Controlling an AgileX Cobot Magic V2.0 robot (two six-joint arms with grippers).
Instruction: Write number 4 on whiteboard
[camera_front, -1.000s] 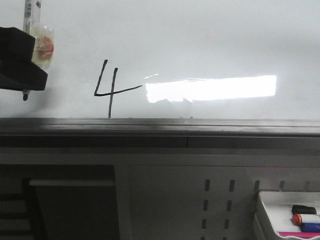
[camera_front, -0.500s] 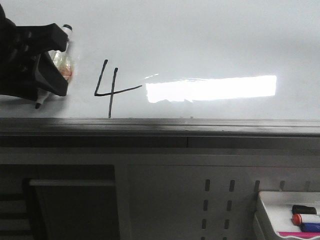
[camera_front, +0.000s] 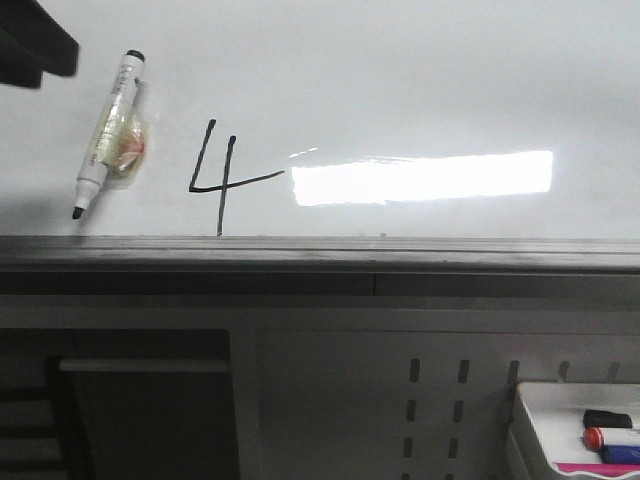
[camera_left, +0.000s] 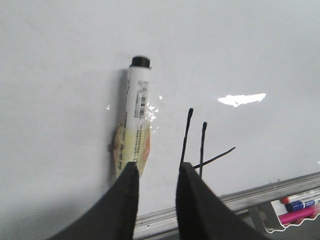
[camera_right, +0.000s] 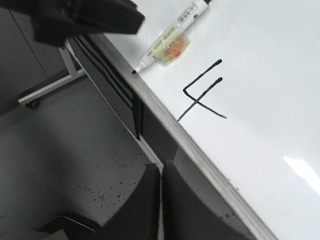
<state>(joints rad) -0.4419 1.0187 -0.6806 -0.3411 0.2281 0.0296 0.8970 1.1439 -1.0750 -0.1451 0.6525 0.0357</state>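
The black left gripper (camera_left: 156, 175) is hanging with its two padded fingers (camera_left: 126, 200) slightly parted, gripping nothing. The black right gripper (camera_right: 161, 172) is holding its fingers pressed nearly together, empty.

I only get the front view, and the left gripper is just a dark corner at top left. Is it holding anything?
Observer: No. In the left wrist view the left gripper is open with nothing between its fingers. The marker lies loose on the whiteboard.
Operator: And the right gripper? I can't see it at all.
Observer: The right gripper is shut and empty. It is off the board, beside its frame, with the floor behind it.
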